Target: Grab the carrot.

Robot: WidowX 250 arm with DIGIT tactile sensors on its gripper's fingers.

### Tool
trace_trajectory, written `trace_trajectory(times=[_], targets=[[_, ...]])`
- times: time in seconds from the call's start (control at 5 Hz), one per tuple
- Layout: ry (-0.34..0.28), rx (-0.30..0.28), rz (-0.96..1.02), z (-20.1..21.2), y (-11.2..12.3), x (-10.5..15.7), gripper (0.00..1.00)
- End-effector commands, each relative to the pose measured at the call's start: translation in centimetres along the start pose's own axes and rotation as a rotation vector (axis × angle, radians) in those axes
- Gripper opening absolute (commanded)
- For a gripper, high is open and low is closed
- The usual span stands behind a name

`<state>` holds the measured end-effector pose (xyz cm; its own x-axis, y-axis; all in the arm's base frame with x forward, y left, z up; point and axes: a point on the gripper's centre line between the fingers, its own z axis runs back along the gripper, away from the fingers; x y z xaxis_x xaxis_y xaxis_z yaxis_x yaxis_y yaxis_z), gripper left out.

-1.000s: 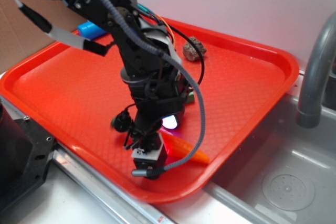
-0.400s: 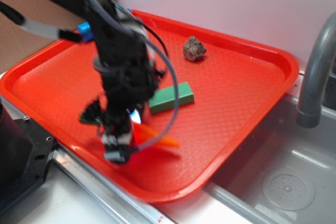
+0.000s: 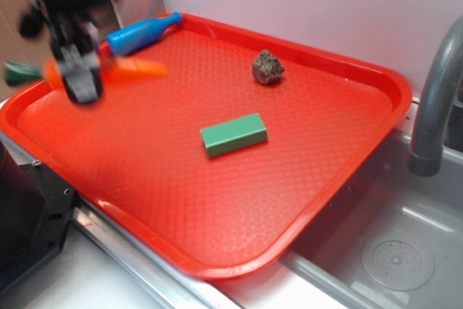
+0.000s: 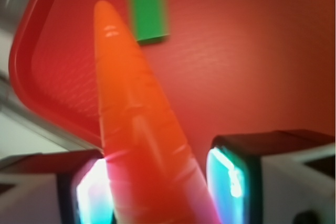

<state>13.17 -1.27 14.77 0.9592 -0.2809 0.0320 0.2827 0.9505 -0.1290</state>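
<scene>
Gripper (image 3: 81, 81) is positioned above the far left corner of the red tray (image 3: 340, 150), raised clear of the tray surface; the exterior view of it is motion-blurred. The carrot (image 3: 134, 69) is held crosswise in it, lifted off the tray, with its orange tip pointing toward the tray's middle and its dark green stub projecting past the tray's left edge.

Wrist view: the carrot (image 4: 137, 129) runs up between the two fingers (image 4: 233, 179), thick end low in the frame, tip extending away over the tray (image 4: 247, 66). The fingers are closed in to about the carrot's width, one on each side; the left pad sits against the carrot, while contact on the right side is not clearly resolved (glare and blur).

Other items observed:
- Blue plastic bottle (image 3: 143, 32) lies on its side along the far left rim, just beside the carrot tip in the exterior view.
- Green block (image 3: 234, 134) lies flat near the tray's centre, well apart from the gripper; it also appears in the wrist view (image 4: 148, 7), beyond the carrot tip.
- Brown rock-like lump (image 3: 268, 67) sits toward the far edge.
- Grey faucet (image 3: 432, 106) stands beyond the tray's right edge, over a steel sink (image 3: 391, 251).
</scene>
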Motion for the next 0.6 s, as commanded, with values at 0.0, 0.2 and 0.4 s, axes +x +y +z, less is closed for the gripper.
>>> trace_trajectory(times=[0.0, 0.2, 0.4], targets=[[-0.075, 0.079, 0.429, 6.9, -0.1, -0.4, 0.00], [-0.096, 0.103, 0.424, 8.0, -0.4, 0.3, 0.00], [-0.085, 0.124, 0.409, 7.7, -0.8, 0.7, 0.00]])
